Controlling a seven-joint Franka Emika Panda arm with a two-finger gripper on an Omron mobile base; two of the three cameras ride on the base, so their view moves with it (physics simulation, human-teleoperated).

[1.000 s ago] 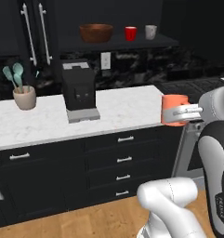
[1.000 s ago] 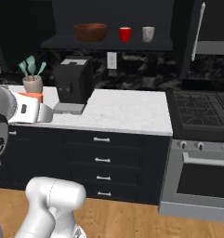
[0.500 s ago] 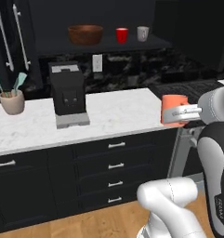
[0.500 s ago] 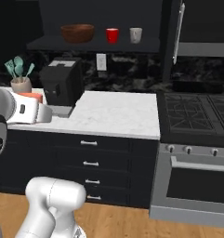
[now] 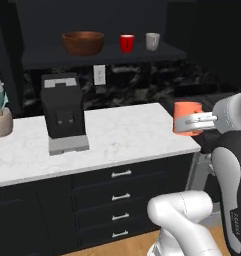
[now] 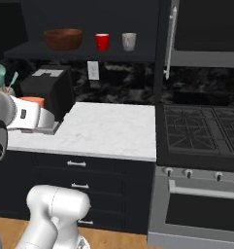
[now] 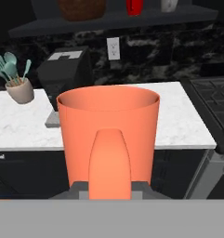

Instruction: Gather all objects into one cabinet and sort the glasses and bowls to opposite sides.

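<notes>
My gripper (image 5: pixel 199 120) is shut on the orange cup (image 5: pixel 186 118), held upright in the air in front of the counter. Close up in the hand view, the orange cup (image 7: pixel 108 125) is open at the top. From the right side, the orange cup (image 6: pixel 31 101) shows just above my hand. On the black cabinet shelf (image 5: pixel 107 54) above the counter stand the brown wooden bowl (image 5: pixel 83 42) on the left, then the red cup (image 5: pixel 127 43) and the off-white mug (image 5: pixel 152 41). The same row appears as bowl (image 6: pixel 63 39), red cup (image 6: pixel 102 42) and mug (image 6: pixel 129 41).
A black coffee machine (image 5: pixel 64 112) stands on the white marble counter (image 5: pixel 127 137). A tan crock of utensils (image 5: pixel 1 121) sits at the counter's left end. A black stove (image 6: pixel 201 129) adjoins the counter on the right, with a microwave above it.
The base has driven to the right, so the whole scene has slid left in the base views. The orange cup stays in my shut gripper.
</notes>
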